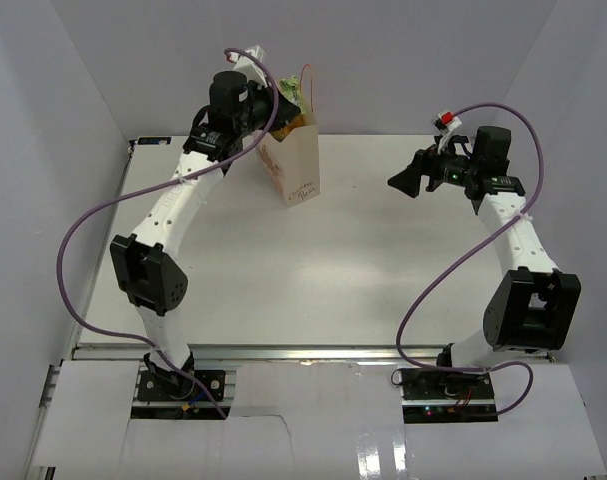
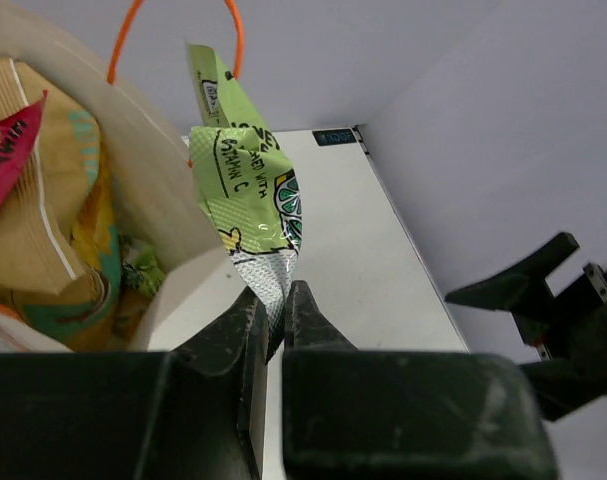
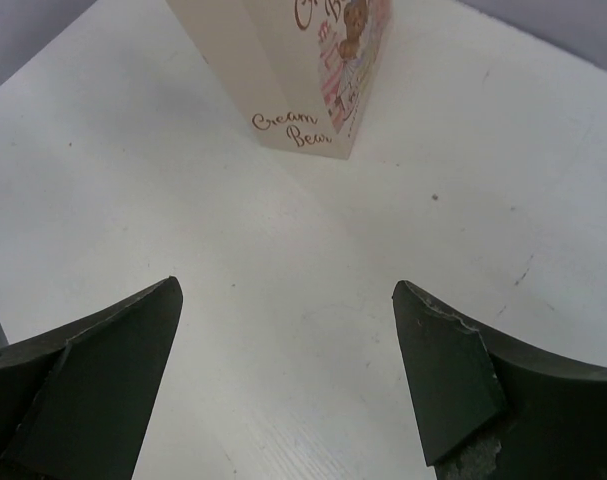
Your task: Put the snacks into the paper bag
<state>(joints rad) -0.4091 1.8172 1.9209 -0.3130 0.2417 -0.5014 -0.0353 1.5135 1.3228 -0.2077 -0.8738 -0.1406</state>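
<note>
The left gripper [image 2: 275, 300] is clenched on the silvery sealed end of a light green packet [image 2: 248, 190], which sticks out past the fingers at the mouth of the paper bag [image 1: 295, 165]. The bag stands upright near the far edge of the table [image 1: 383, 260]. In the left wrist view the packet seems to lie along the bag's rim rather than squarely over the opening, though I cannot tell for certain.

To do this step well, I would bring the whole packet over the opening and tilt its free end down past the rim, clear of the orange handle [image 2: 239, 40], and only then let go. The bag looks light, so nudging its wall could tip it. Contents already sit high inside, so the packet may perch on top instead of dropping deep.

The right gripper [image 3: 285, 290] hangs released over bare table, well apart from the bag.

The count:
- One paper bag.
- One green packet, held.
- One tan-yellow chip bag [image 2: 43, 230] inside.
- One pink packet [image 2: 3, 150], showing at the bag's edge.
- A greenish scrap deeper down, too hidden to name.
- No snack visible on the table.
</note>
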